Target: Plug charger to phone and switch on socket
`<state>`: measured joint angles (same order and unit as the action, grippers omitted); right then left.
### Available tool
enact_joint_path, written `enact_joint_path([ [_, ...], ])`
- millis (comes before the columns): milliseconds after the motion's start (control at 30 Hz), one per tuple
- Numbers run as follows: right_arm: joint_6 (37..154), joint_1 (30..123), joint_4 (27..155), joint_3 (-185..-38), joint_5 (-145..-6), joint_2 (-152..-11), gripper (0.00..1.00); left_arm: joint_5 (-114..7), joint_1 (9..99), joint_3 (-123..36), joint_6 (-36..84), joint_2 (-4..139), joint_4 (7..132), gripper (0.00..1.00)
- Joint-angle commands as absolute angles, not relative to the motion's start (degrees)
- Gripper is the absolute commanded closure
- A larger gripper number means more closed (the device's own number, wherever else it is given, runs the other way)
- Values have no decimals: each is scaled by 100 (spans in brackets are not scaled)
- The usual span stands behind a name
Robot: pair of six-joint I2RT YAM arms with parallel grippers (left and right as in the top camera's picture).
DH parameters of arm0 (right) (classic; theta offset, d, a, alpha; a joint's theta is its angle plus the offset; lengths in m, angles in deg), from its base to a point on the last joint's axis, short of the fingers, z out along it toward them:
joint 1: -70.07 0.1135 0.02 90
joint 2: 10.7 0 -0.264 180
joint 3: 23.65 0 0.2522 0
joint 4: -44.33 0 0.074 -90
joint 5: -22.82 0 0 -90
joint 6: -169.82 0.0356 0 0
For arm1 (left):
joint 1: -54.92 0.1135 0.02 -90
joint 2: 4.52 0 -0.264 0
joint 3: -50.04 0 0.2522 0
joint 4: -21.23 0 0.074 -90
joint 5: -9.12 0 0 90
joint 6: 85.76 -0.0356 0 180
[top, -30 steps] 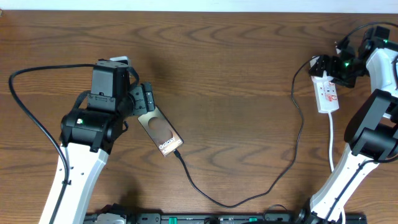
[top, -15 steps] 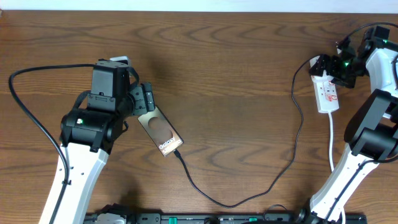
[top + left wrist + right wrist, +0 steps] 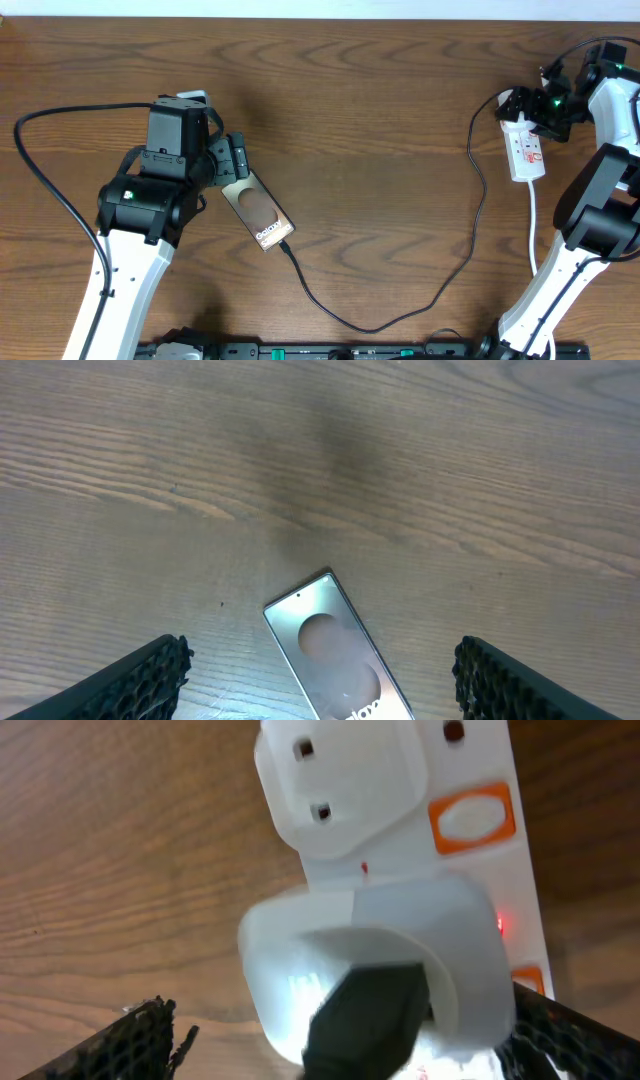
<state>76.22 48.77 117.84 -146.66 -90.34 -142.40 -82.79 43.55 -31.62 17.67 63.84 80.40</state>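
The phone (image 3: pixel 258 214) lies slanted on the wooden table, "Galaxy" text at its lower end. The charger cable (image 3: pixel 440 295) runs from that lower end in a long loop up to the socket (image 3: pixel 528 152), a white strip at the far right. My left gripper (image 3: pixel 234 160) is open and empty at the phone's upper end. In the left wrist view the phone (image 3: pixel 335 650) lies between my open fingers (image 3: pixel 325 685). My right gripper (image 3: pixel 528 112) is over the socket's top end. In the right wrist view its open fingers (image 3: pixel 345 1045) straddle a white adapter (image 3: pixel 400 935) holding the black plug (image 3: pixel 365 1015) on the socket (image 3: pixel 455 765).
An orange switch (image 3: pixel 470 820) and a small red light (image 3: pixel 499 924) show on the socket. Its white cord (image 3: pixel 533 225) runs down toward the right arm's base. A thick black robot cable (image 3: pixel 45 170) loops at the left. A black rail (image 3: pixel 330 351) lines the front edge.
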Motion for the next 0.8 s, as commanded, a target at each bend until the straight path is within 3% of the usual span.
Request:
enact_joint_path([
  [0, 7915, 4883, 12068, -14658, -8894, -14323, 2, -8395, 4341, -3226, 1695, 6401, 8042, 14],
  [400, 8153, 4617, 13117, -15632, -8079, -14057, 1, -8395, 4341, -3226, 1695, 6401, 8042, 13],
  [767, 8368, 4660, 14009, -15635, -8100, -12583, 1, -8395, 4341, -3226, 1695, 6401, 8042, 13],
])
